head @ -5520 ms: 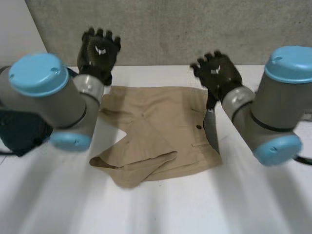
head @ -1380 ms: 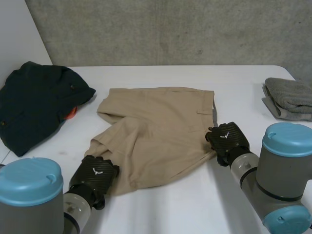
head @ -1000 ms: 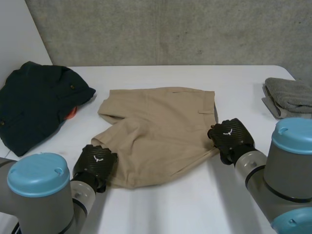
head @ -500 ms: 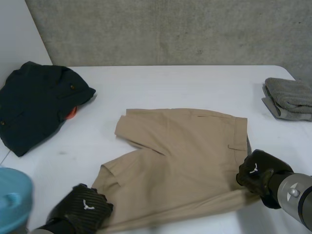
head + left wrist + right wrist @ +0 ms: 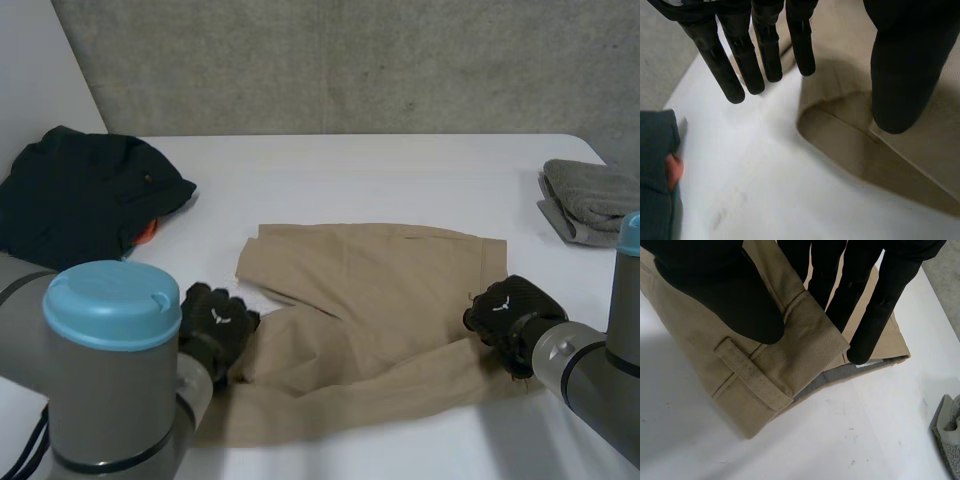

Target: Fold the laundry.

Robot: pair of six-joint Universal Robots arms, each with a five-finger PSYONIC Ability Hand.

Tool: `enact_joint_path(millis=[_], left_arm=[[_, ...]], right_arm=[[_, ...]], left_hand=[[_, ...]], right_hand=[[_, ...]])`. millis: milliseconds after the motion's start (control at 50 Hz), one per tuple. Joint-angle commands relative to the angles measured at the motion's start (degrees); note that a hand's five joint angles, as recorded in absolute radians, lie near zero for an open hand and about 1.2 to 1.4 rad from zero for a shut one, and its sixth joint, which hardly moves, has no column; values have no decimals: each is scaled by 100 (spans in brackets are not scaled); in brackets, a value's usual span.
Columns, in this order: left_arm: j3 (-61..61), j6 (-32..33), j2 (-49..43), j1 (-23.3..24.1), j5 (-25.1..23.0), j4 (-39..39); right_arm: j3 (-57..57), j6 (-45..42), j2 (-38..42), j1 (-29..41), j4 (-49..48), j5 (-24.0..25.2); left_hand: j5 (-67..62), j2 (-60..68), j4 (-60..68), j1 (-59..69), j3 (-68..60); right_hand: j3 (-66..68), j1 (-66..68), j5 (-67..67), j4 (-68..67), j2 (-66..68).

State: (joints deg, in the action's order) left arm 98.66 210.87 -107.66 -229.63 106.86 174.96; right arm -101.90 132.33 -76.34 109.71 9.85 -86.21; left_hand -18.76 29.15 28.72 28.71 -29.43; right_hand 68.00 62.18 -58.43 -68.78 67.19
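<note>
Leftmost, upper left of the head view: dark green garment, heaped on white table. Lower left: left hand, fingers straight and spread wide above bare table, thumb over a leg opening of tan shorts. Shorts spread at frame centre. Lower right: right hand, waistband corner pinched between thumb and fingers. Far right edge: folded grey towel.
</note>
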Motion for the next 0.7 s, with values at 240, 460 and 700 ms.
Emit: enact_joint_path(millis=[240,460,700], left_arm=[[277,-239,369,32,-165,-498],[207,-485,245,437,-210,-541],[356,-1020,782,445,-297,-1104]], right_arm=[[-14,-5,-48,7,-18,-10],[-49,-5,-39,-63,-176,-19],[-75,39,-30,-2,-308,-19]], left_hand=[[88,-127,-84,-83,155],[-181,142,185,186,-114],[-181,142,185,186,-114]], right_hand=[[1200,1782,-1157,-1122,1281],[1200,1782,-1157,-1122,1281],[1200,1782,-1157,-1122,1281]])
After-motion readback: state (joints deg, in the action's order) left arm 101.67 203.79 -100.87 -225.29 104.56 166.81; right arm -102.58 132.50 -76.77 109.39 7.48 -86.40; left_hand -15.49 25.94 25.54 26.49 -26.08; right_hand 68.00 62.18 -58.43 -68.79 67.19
